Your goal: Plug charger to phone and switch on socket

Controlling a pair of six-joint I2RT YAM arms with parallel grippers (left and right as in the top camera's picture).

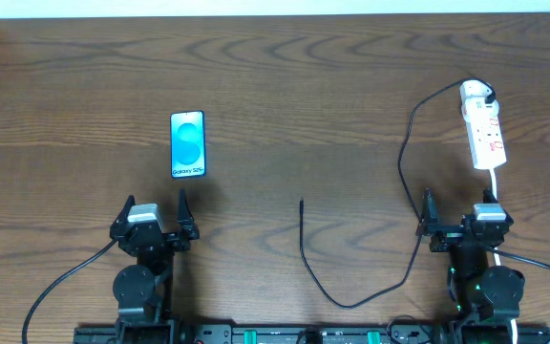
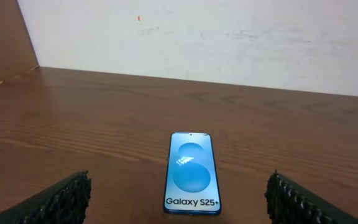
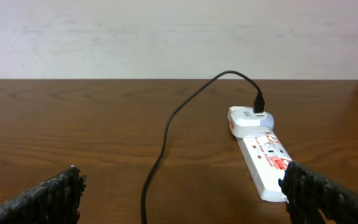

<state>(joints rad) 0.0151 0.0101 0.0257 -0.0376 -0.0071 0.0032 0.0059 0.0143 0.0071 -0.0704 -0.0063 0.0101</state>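
At six o'clock, left gripper (image 1: 155, 204) and right gripper (image 1: 458, 212) both gape wide, gripping nothing. Between them, the charger (image 1: 303, 234) lies loose, tip pointing twelve. Phone (image 1: 187, 144) at ten, bottom edge nearest, likely for easy plugging. Socket (image 1: 485, 136) at two, adapter (image 1: 475, 93) seated.

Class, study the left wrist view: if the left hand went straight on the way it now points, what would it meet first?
Probably the white wall at the back, the hand passing above the phone, lying flat on the table ahead, centred between the open fingers of the left hand; nothing stands before the wall, though depth is unclear.
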